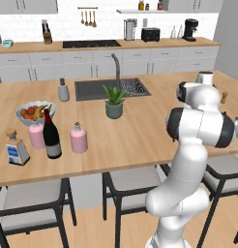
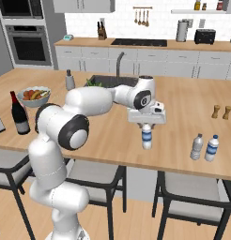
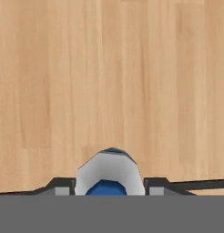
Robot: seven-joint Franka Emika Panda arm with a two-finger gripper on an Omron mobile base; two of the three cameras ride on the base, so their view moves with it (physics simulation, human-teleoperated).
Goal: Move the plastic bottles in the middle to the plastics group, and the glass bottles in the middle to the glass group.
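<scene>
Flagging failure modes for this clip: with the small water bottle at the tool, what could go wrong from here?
1. The tool grips the small water bottle only near its top, so it might swing or slip during transfer.
2. The two clear bottles of the plastics group stand close together by the counter edge; setting down beside them could knock one over or off.
3. The wine bottle and pink bottles remain unsorted.

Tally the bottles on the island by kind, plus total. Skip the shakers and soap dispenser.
Clear water bottles: 3
Pink bottles: 2
Wine bottle: 1
Square cork-stoppered bottle: 1
Total: 7
</scene>
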